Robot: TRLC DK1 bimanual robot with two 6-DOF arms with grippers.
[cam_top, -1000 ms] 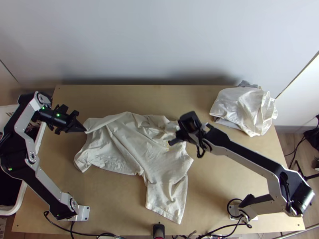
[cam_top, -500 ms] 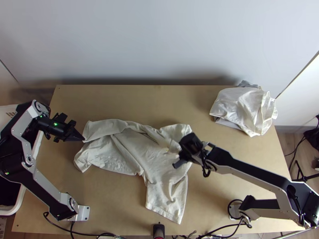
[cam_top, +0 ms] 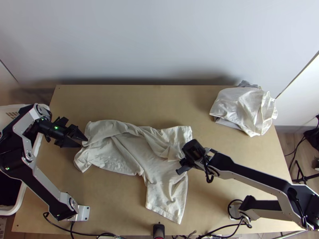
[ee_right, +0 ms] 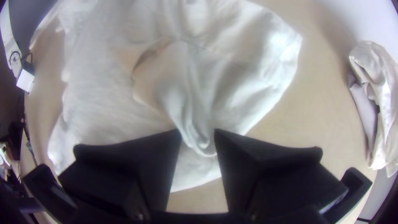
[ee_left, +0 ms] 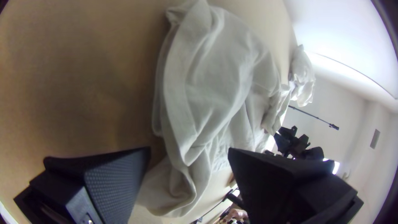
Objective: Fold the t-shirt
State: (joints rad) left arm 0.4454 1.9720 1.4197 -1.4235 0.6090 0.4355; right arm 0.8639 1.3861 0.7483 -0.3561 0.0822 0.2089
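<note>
So the t-shirt [cam_top: 155, 159] is lying in the middle of the table [cam_top: 131, 99], a bit over to the left, off-white and pretty wrinkly. Its far side is flopping over on itself in a loose, lumpy roll, the rest is spreading out flatter, and one part is sticking down toward the near edge. The left gripper [cam_top: 84, 143] is hanging out right by the shirt's left end, and its jaws are standing wide apart, so it's not pinching anything. From its wrist cam, the rumpled edge is running past beyond the gap. The right gripper [cam_top: 179, 167] is hovering over the shirt's right-hand part, jaws also apart with a narrower gap, and the tip of a soft fold is showing between them without looking squeezed. Over in the far right corner, a crumpled white cloth [cam_top: 243, 107] is sitting with some grey fabric [cam_top: 248, 84] poking out behind it. On the left, a white bin [cam_top: 38, 145] is standing beside the table, partly behind the left arm.
</note>
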